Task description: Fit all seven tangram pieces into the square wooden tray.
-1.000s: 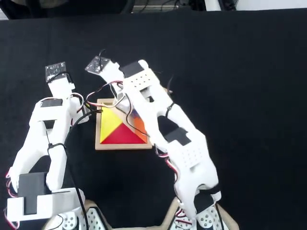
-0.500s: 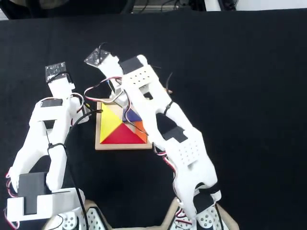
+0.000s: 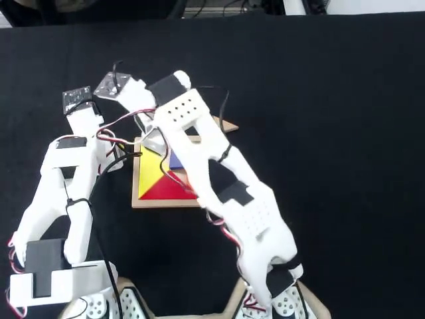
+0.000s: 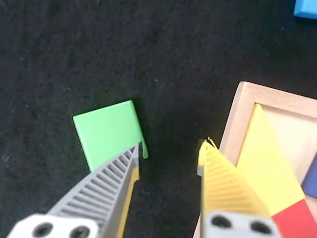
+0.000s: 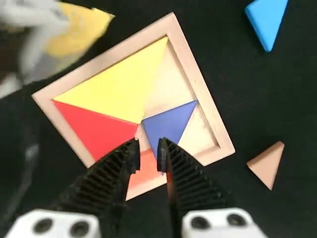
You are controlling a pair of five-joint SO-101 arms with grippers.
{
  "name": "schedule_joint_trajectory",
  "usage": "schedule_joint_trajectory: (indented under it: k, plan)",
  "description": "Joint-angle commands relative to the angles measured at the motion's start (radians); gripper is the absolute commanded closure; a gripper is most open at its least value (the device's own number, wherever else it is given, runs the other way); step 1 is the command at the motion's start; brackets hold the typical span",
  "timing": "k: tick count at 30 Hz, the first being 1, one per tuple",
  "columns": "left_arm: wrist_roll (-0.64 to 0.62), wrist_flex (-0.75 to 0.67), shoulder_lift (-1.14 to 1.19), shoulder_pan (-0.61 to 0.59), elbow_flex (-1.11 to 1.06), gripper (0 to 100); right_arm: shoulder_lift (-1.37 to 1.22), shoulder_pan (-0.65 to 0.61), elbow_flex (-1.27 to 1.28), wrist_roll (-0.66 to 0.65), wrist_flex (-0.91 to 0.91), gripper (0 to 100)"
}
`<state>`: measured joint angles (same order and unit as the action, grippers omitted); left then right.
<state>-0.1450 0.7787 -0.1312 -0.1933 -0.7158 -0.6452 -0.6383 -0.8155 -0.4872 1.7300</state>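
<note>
Left of table point(image 3: 345, 133) centre, on black cloth: one square wooden tray point(image 5: 203, 96) with a raised pale rim and a smooth wood floor. Seven flat, smooth, solid-coloured pieces in all.

Four inside the tray:
- large yellow triangle point(image 5: 121, 84) along the left rim
- large red triangle point(image 5: 96, 126) along the near rim
- smaller blue triangle point(image 5: 168, 124) at the middle
- orange piece point(image 5: 142, 176) by the near right corner, shape partly hidden

Bare floor along the far rim.

Three outside on the cloth:
- green square point(image 4: 108, 131) just beside the tray's left rim
- light-blue triangle point(image 5: 267, 17) past its far left corner
- tan triangle point(image 5: 267, 163) past its far right corner

Two white arms. Left gripper point(image 4: 168, 151) released, one ribbed grey finger and one yellow part open, low between green square and left rim, gripping nothing. Right gripper point(image 5: 146, 148) above the tray's far left part, ribbed black fingers almost together with a narrow gap, nothing between them.
</note>
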Motion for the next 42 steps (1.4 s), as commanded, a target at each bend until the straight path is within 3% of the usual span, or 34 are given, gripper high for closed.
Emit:
schedule_joint_trajectory:
  k: [1,7,14,21,29,31,34,42]
  plan:
    - [-0.011,-0.017,-0.009,-0.019,0.008,80,0.239,-0.021,0.047,-0.009,0.037,92.2]
    - [-0.011,-0.017,-0.012,-0.064,0.013,80,0.627,-0.018,0.242,-0.008,0.035,92.0]
    - [-0.011,-0.014,-0.026,-0.056,0.074,80,1.139,-0.017,0.636,-0.008,0.009,92.3]
    - [0.0,0.422,-0.315,-0.044,0.403,80,1.474,0.183,1.168,0.098,-0.35,92.1]
    - [0.213,0.614,-0.661,0.018,0.226,80,1.368,0.238,1.247,0.192,-0.427,91.4]
    - [0.261,0.634,-0.75,0.028,0.119,80,1.305,0.238,1.247,0.192,-0.45,87.1]
    - [0.275,0.574,-0.878,-0.016,-0.048,80,1.227,0.236,1.247,0.19,-0.5,79.2]
    - [0.201,0.324,-1.034,-0.205,-0.386,80,1.035,0.183,1.253,0.138,-0.697,78.6]
